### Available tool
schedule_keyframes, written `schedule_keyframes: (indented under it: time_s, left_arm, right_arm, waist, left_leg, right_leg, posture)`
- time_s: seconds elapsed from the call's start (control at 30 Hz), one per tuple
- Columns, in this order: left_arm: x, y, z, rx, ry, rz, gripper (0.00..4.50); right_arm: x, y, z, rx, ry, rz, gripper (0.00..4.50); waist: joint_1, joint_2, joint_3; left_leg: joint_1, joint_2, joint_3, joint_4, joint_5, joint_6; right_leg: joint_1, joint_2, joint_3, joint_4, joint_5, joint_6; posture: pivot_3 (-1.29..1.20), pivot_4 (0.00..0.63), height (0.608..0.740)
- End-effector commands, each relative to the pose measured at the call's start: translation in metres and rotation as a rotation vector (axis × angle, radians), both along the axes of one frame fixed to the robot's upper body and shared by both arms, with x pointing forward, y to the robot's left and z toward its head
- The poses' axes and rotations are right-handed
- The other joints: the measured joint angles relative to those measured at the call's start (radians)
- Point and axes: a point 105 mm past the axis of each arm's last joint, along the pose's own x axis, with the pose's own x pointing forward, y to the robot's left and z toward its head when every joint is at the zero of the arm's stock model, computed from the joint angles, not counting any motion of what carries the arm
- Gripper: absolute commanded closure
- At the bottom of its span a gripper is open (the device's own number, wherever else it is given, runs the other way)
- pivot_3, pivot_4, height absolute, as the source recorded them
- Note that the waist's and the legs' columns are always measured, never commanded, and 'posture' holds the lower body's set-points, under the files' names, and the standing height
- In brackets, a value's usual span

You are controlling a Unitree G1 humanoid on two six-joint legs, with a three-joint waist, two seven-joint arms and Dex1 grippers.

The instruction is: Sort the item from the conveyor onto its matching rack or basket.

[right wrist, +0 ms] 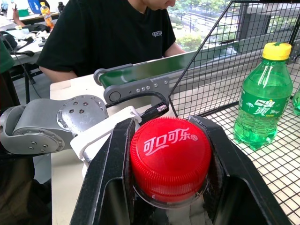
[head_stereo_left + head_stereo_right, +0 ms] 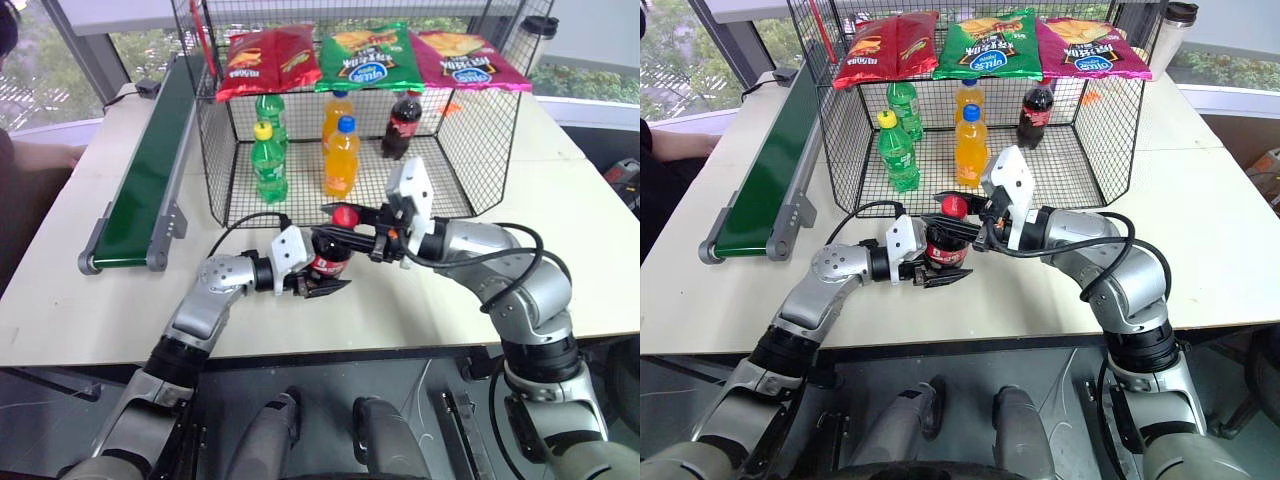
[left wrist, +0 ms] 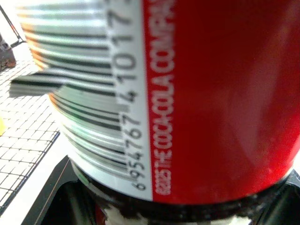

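The cola bottle [image 2: 331, 252] hangs above the middle of the table, in front of the cage [image 2: 480, 140]. The left gripper [image 2: 322, 276] is clamped round its label; the right gripper [image 2: 345, 222] has closed on the red cap [image 1: 170, 158]. Both forearms lie roughly level, pointing inward. A mistimed handover could drop or twist it.

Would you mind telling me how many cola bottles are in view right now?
2. One cola bottle is held above the table by both grippers, in front of the cage. The other cola bottle stands inside the cage, on its right side. None seem hidden.
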Motion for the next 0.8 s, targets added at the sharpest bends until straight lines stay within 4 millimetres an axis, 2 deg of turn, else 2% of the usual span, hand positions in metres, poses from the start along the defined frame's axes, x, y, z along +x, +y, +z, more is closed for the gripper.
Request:
schedule_keyframes:
  time_s: [0.03,0.13,0.17,0.2,0.4,0.57,0.67,0.8]
  left_arm:
    - [0.005,-0.005,0.028,-0.050,-0.109,0.016,1.50]
    - [0.007,-0.006,0.032,-0.081,-0.087,0.029,1.50]
    - [0.007,-0.006,0.033,-0.089,-0.081,0.027,0.46]
    - [0.006,-0.005,0.034,-0.094,-0.072,0.025,0.05]
    - [0.004,0.009,0.027,-0.074,-0.030,0.063,0.05]
    - [0.004,0.028,0.026,-0.103,-0.004,0.178,0.05]
    - [-0.002,0.042,0.021,-0.110,0.032,0.243,0.05]
    - [-0.004,0.056,0.013,-0.109,0.052,0.333,0.05]
  right_arm:
    - [0.003,-0.004,0.008,0.001,-0.037,-0.041,3.32]
    - [0.005,-0.005,0.008,0.003,-0.040,-0.056,3.32]
    - [0.006,-0.005,0.008,0.003,-0.042,-0.063,3.32]
    - [0.007,-0.005,0.008,0.003,-0.044,-0.068,3.32]
    - [0.013,-0.009,0.013,0.033,-0.044,-0.108,3.32]
    - [0.031,-0.024,0.028,0.121,-0.036,-0.219,3.32]
    - [0.055,-0.043,0.038,0.147,-0.051,-0.350,3.32]
    - [0.079,-0.060,0.042,0.111,-0.081,-0.480,3.32]
  waist:
    - [0.000,0.000,0.000]
    - [0.000,0.000,0.000]
    - [0.000,0.000,0.000]
    - [0.001,0.000,0.000]
    - [-0.004,0.000,0.000]
    - [-0.002,0.000,0.000]
    - [-0.001,0.000,0.000]
    - [0.001,0.000,0.000]
  left_leg:
    - [0.000,0.000,0.000,0.000,0.000,0.000]
    - [0.000,0.000,0.000,0.000,0.000,0.000]
    - [0.000,0.000,0.000,0.000,0.000,0.000]
    - [0.000,0.000,0.000,0.000,0.000,0.000]
    - [0.001,0.000,0.000,0.001,0.000,0.000]
    - [0.001,0.000,0.000,0.001,0.000,0.001]
    - [0.001,0.000,0.000,0.001,0.000,-0.001]
    - [0.001,0.000,0.000,0.001,-0.001,-0.001]
  right_leg:
    - [0.000,0.000,0.000,0.000,0.000,0.000]
    - [0.000,0.000,0.000,0.000,0.000,0.000]
    - [0.000,0.000,0.000,0.000,0.000,0.000]
    - [0.000,0.000,0.000,0.001,0.000,0.000]
    - [0.000,0.000,0.000,0.002,0.000,0.000]
    - [-0.001,0.000,0.000,0.004,0.000,0.000]
    - [0.000,0.001,0.000,0.004,0.000,0.000]
    - [0.000,0.001,0.000,0.004,0.000,0.000]
  posture:
    - [0.00,0.150,0.738]
    - [0.00,0.150,0.738]
    - [0.00,0.150,0.738]
    - [0.00,0.150,0.738]
    - [0.00,0.150,0.738]
    - [0.00,0.150,0.738]
    - [0.00,0.150,0.738]
    - [0.00,0.150,0.738]
